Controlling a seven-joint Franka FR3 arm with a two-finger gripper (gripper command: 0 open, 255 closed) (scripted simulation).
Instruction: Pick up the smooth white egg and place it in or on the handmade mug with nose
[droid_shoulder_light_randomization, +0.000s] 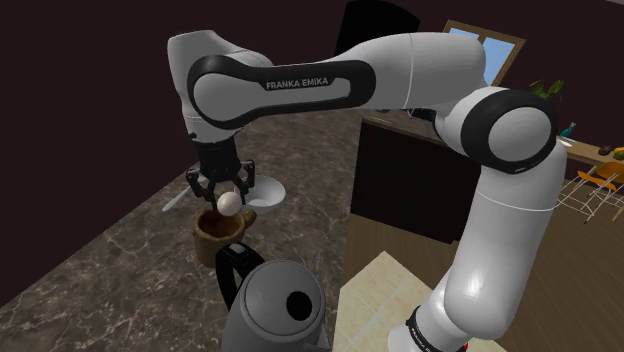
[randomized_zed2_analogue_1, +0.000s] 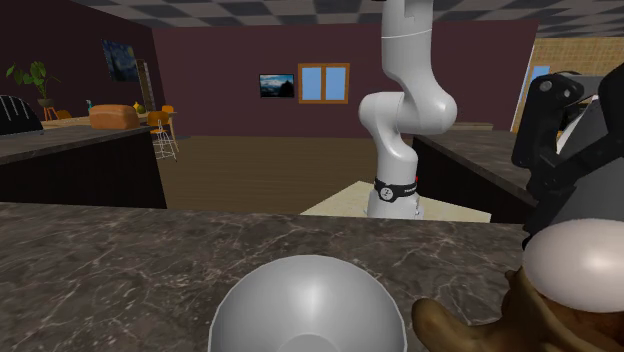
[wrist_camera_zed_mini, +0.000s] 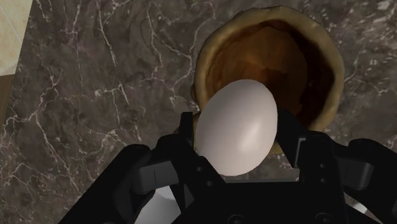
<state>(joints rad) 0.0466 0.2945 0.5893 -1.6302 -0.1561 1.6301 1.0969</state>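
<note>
The gripper (droid_shoulder_light_randomization: 226, 195) is pinching the white egg (droid_shoulder_light_randomization: 230, 203) between its 2 fingers, holding it just above the open mouth of the brown mug (droid_shoulder_light_randomization: 213, 240), which is standing on the dark marble worktop (droid_shoulder_light_randomization: 100, 270).

Dark marbled counter (droid_shoulder_light_randomization: 90, 280): brown mug (droid_shoulder_light_randomization: 212, 238), grey bowl (randomized_zed2_analogue_1: 307, 305), grey kettle (droid_shoulder_light_randomization: 275, 310) apparently standing on it.

The egg (wrist_camera_zed_mini: 236, 127) is plain white. The mug (wrist_camera_zed_mini: 202, 67) is tan, darker brown within. The countertop (wrist_camera_zed_mini: 95, 83) is dark, veined pale.
</note>
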